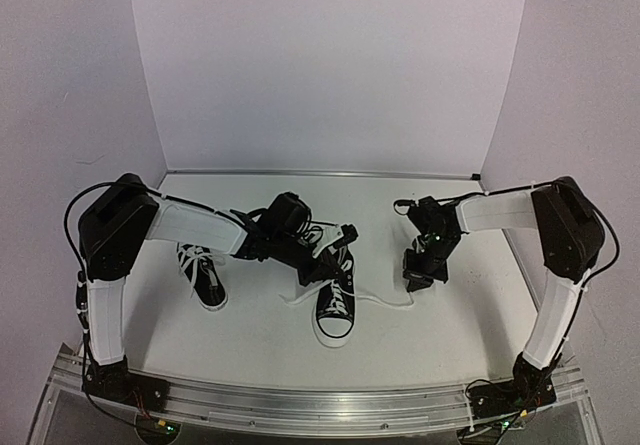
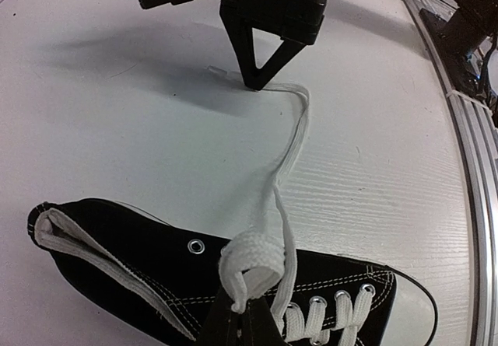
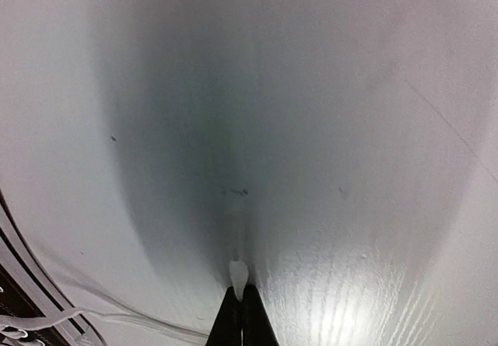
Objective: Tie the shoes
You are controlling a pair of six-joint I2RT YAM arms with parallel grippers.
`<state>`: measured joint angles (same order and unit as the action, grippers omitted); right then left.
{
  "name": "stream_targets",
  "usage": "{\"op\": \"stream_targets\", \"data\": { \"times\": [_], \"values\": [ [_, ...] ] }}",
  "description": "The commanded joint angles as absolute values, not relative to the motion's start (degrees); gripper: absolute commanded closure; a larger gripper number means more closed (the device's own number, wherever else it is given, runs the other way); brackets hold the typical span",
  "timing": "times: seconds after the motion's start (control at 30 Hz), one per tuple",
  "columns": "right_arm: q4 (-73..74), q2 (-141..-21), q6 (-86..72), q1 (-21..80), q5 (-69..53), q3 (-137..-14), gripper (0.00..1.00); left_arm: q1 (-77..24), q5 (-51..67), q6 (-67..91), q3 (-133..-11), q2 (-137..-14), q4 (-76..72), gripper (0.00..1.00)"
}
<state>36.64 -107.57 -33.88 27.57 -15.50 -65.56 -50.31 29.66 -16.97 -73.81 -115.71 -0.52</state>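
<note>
While you read the top view, note the two sneakers on the bench (image 1: 260,350). The left sneaker (image 1: 204,283) sits partly under the left arm's forearm, and the middle sneaker (image 1: 336,310) points its toe cap at the bases. The left gripper (image 1: 338,255) hangs over the middle sneaker's opening. The right gripper (image 1: 418,280) points down at the bench, well to the right. A white lace (image 1: 385,300) trails across the bench from the middle sneaker toward it.

From the left wrist, your left jaws are clenched on a loop (image 2: 249,262) of that lace above the eyelets. The lace runs on to the right jaws, with the aluminium rail (image 2: 467,152) alongside.

From the right wrist, the jaws are pinched on the lace tip (image 3: 237,270) against bare bench.
</note>
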Motion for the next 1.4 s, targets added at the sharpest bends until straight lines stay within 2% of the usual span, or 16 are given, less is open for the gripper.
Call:
{"op": "stream_targets", "data": {
  "times": [0.0,0.2,0.43,0.8,0.83,0.97,1.03,1.27,1.37],
  "values": [
    [35.61,-108.49,-31.65,27.80,-17.56,-71.35,1.00,-50.45,30.90,-18.77,-76.08,-115.87,-2.74,1.00],
    [34.69,-108.11,-30.13,28.08,-21.25,-86.14,1.00,-50.45,31.69,-21.76,-75.15,-115.07,-2.36,1.00],
    [32.60,-116.57,-29.00,32.05,-31.63,-103.76,1.00,-50.54,31.85,-26.01,-72.67,-113.19,-1.85,1.00],
    [32.23,-128.31,-32.10,42.24,-40.04,-117.75,0.99,-51.79,30.47,-33.79,-71.73,-111.27,2.19,1.00],
    [32.24,-128.61,-32.30,42.65,-41.24,-118.12,0.94,-51.80,30.32,-34.24,-71.60,-111.12,2.20,1.00],
    [32.26,-124.94,-32.65,42.45,-40.58,-115.01,0.51,-51.86,30.58,-34.25,-70.81,-110.62,1.83,1.00],
    [32.13,-121.48,-32.75,41.05,-39.69,-111.44,0.39,-51.85,30.93,-33.21,-70.02,-110.16,0.83,1.00],
    [31.43,-109.33,-33.30,35.90,-38.84,-97.88,0.37,-51.85,31.40,-31.28,-68.92,-109.81,0.26,1.00],
    [30.29,-104.76,-32.92,34.25,-40.72,-91.04,0.40,-51.77,30.92,-30.77,-69.25,-110.30,0.26,1.00]
  ]
}}
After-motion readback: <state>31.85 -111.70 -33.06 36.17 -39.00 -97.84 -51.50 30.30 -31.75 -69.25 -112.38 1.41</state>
